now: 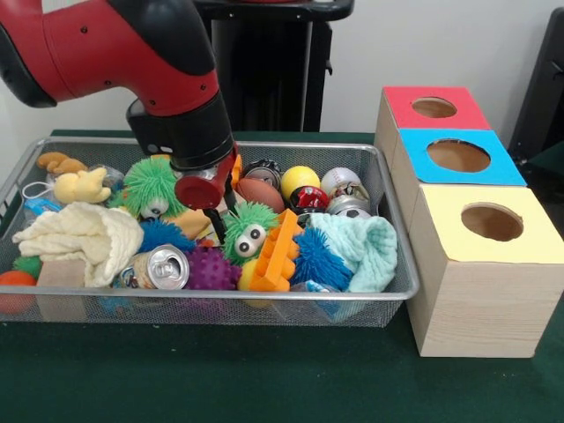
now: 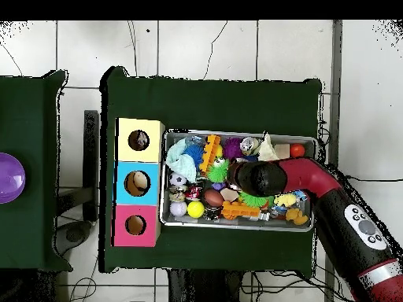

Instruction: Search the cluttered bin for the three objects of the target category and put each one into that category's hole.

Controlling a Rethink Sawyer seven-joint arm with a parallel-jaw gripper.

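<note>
The wire mesh bin sits on the green table, full of toys and cloths; it also shows in the overhead view. My gripper hangs from the red and black arm and reaches down into the clutter near the bin's middle, beside a green fuzzy toy with eyes. Clutter hides its tip. In the overhead view the wrist covers it. A bluish-white crinkly packet peeks out at the bin's left end; the other packets are hidden. The yellow-surrounded hole is on the nearest wooden box, right of the bin, and also shows overhead.
The bin holds a silver can, a purple spiky ball, an orange brick, a blue spiky ball, a mint cloth and a cream cloth. The blue-surrounded hole and the red-surrounded hole lie behind the yellow one.
</note>
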